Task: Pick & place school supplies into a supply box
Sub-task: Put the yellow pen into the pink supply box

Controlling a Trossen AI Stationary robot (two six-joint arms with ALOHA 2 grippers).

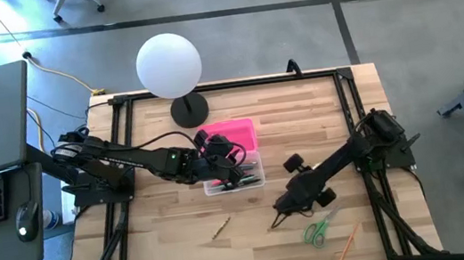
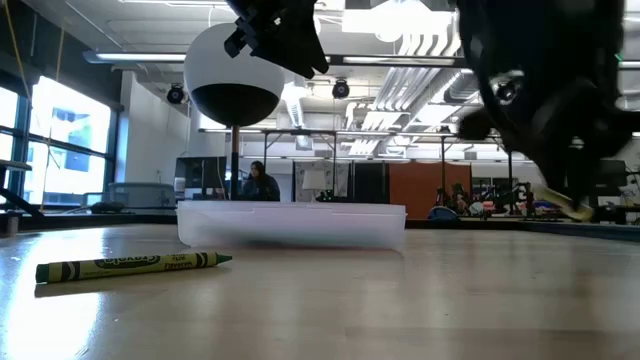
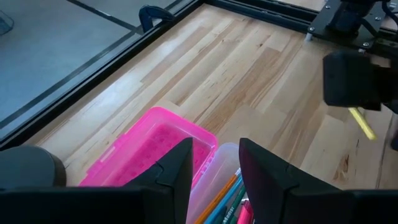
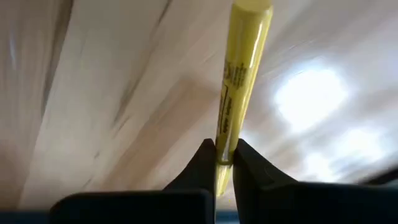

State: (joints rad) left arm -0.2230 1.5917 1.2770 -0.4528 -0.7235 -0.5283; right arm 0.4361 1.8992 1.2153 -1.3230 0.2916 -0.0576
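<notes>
Landmark for all positions: the supply box (image 1: pixel 236 176), a clear tray with its pink lid (image 1: pixel 235 136) lying open on the far side of it.

Right gripper (image 4: pixel 222 163): clenched on a yellow crayon (image 4: pixel 239 74). The right wrist view shows both fingers pinching the shaft near 1 end, the long axis running straight out ahead of the fingers. In the high view this gripper (image 1: pixel 280 212) sits on the near-right side of the box, well apart from it, low over the table. The low view shows the crayon's tip (image 2: pixel 565 203) clear of the wood, so I judge it lifted.

Left gripper (image 3: pixel 214 163): released, holding nothing, hovering directly over the box (several pens already lie inside).

Governing relation: the box lies away and to the left of the right gripper, and the left arm occupies the space above it. Judgement: the carry must travel toward the box, with collision between arms the principal risk.

Outstanding items: green scissors (image 1: pixel 316 229) and an orange pencil (image 1: pixel 348 244) beyond the right gripper from the box; a green crayon (image 2: pixel 130 265) on the box's near side.
</notes>
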